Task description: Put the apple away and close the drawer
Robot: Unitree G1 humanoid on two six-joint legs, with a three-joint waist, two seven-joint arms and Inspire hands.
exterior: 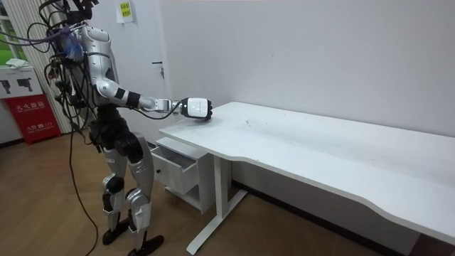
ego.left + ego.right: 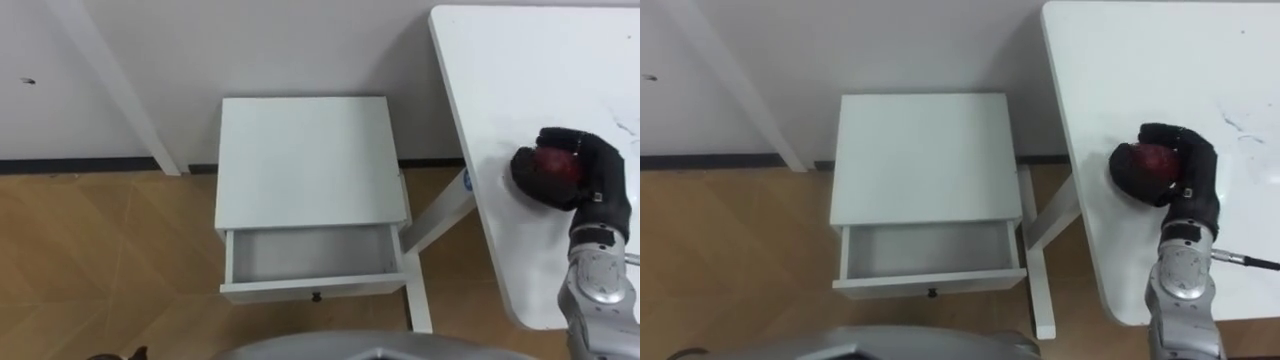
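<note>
- Presently, in the left eye view, the right hand (image 2: 575, 172) is seen with its fingers curled closely round the apple (image 2: 552, 163), whose dark red skin is shown between them; both are found at the white table (image 2: 500, 90), to the right of the cabinet (image 2: 308, 160) and well apart from it; whether the table top is touched cannot be told; the drawer (image 2: 310, 255) is pulled out at the cabinet's front, its tray bare, with a small dark knob (image 2: 316, 296) on its face.
- The step in hand is judged to be the lifting of the apple; the hold should be kept firm and the apple raised clear of the table's edge before it is swung leftward toward the cabinet.
- In the room view, the robot is seen standing before the cabinet, the right arm stretched out to the table corner beside it; the table top is seen to lie higher than the cabinet, so a slow, descending carry is advised, lest the apple be jolted loose.
- In the right eye view, the same hold is confirmed; the drawer's opening is seen to be shallow from front to back, so the apple is best lowered over the middle of the tray, just in front of the cabinet's top, and released low, so that rolling is avoided; only then should the drawer be pushed in.
</note>
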